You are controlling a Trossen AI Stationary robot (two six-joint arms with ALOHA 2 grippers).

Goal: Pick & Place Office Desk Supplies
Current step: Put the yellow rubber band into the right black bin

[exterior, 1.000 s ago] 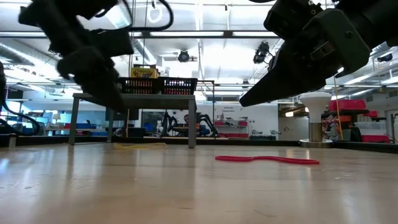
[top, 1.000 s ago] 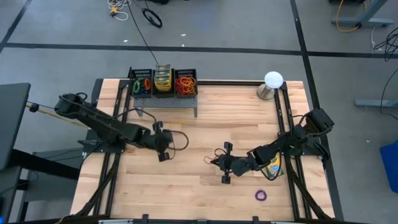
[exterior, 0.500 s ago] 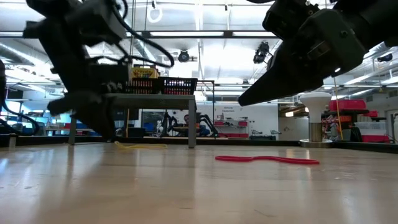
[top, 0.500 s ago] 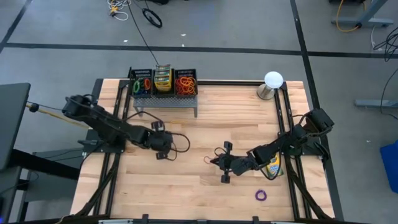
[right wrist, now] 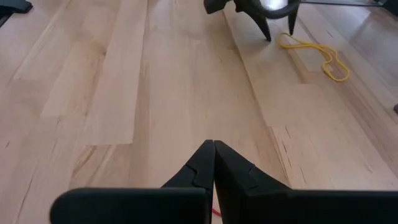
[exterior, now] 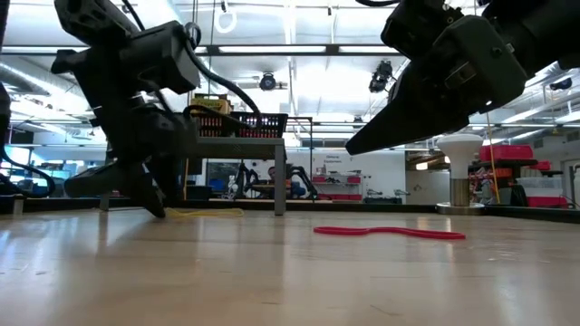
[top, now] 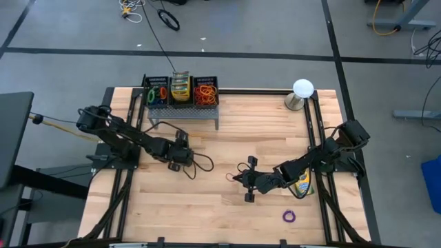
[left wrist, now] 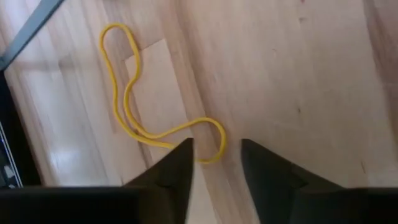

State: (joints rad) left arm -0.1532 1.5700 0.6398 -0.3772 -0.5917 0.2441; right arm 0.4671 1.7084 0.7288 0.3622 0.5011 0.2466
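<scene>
Left wrist view: my left claw (left wrist: 216, 163) hangs parted over the yellow rubber band (left wrist: 134, 121), holding nothing. I'd straddle the near loop squarely before closing.

My left arm reaches in from the table's left edge, elbow bent, toward the middle of the table. My left gripper (top: 180, 141) hangs low over the wood, its fingers (left wrist: 177, 171) parted with a clear gap between them and their tips pointing down at the board. My right arm comes in from the right edge and stretches across toward the centre, forearm held low. My right gripper (top: 238, 179) hangs well above the surface with its fingers (right wrist: 200, 165) pressed together, no gap between them.
</scene>
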